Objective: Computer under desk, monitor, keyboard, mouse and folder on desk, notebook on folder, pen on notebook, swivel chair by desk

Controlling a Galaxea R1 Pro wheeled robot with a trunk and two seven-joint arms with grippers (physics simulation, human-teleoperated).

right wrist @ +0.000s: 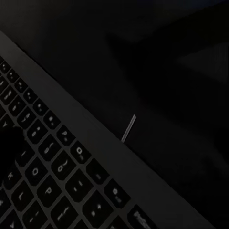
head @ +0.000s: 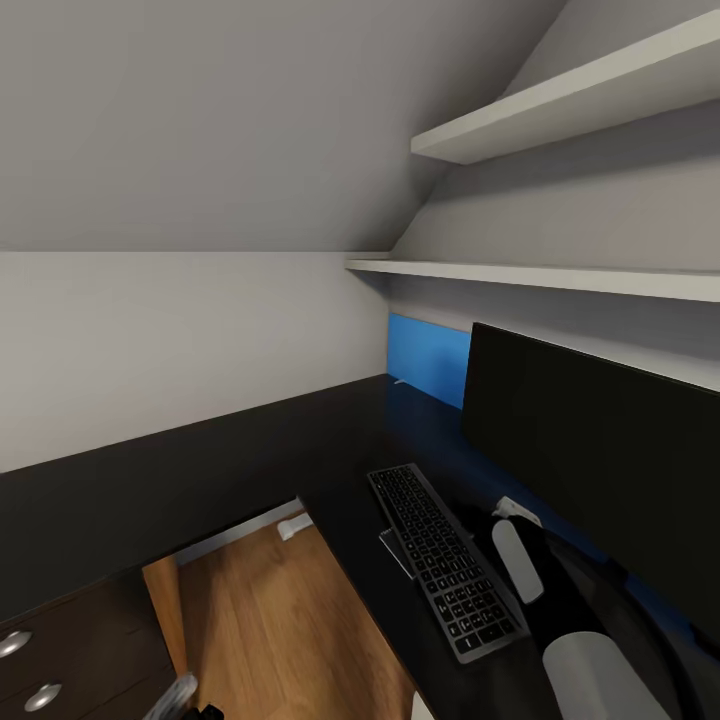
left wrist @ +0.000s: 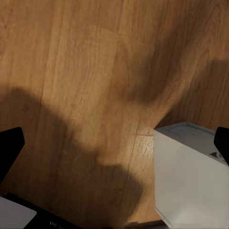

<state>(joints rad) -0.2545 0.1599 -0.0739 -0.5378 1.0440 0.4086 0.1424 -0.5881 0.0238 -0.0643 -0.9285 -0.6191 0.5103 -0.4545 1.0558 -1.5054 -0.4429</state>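
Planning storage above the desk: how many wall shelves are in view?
2. The upper shelf sits high at right; the lower shelf runs just above the monitor. More may lie out of frame.

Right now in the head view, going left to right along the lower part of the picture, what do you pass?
Drawer knobs → wood floor → keyboard → right arm → monitor.

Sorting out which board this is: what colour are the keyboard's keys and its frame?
Dark grey keys in a silver-grey frame; the keyboard shows best in the head view.
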